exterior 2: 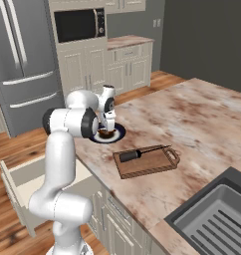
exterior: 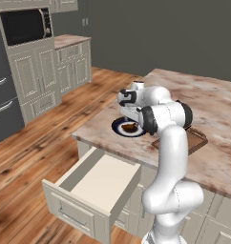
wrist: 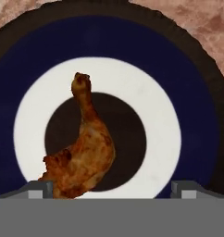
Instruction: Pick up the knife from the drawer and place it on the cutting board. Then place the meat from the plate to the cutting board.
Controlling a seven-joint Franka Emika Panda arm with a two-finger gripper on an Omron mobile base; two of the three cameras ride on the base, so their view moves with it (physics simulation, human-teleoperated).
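The two-finger gripper (wrist: 112, 187) hangs straight above the round plate with the dark navy-blue rim and white centre (wrist: 30, 60). In the hand view its jaws stand wide apart, 1 tip at each bottom corner, with nothing held. The reddish-brown, drumstick-shaped lump of meat (wrist: 84, 152) lies in the plate's dark middle, its thick end at about 7 o'clock and its thin neck pointing to 12 o'clock. The thick end sits close to 1 fingertip, so the meat looks off-centre between the jaws.

Judging by its look, the meat is light, soft and probably a little slick, and its shape is uneven. The best hold is likely across the broad lower body, since the narrow neck could pivot or slip out. A gentle squeeze should do.

In the right base view the small kitchen knife with the thick black handle (exterior 2: 130, 155) already lies on the brown wooden cutting board (exterior 2: 157, 164), which is near the plate on the marbled pink countertop (exterior 2: 202, 114). The wide cream-white drawer (exterior: 100, 178) stands open below.

Count: 1 knife, 1 board, 1 plate, 1 piece of meat, 1 open drawer.
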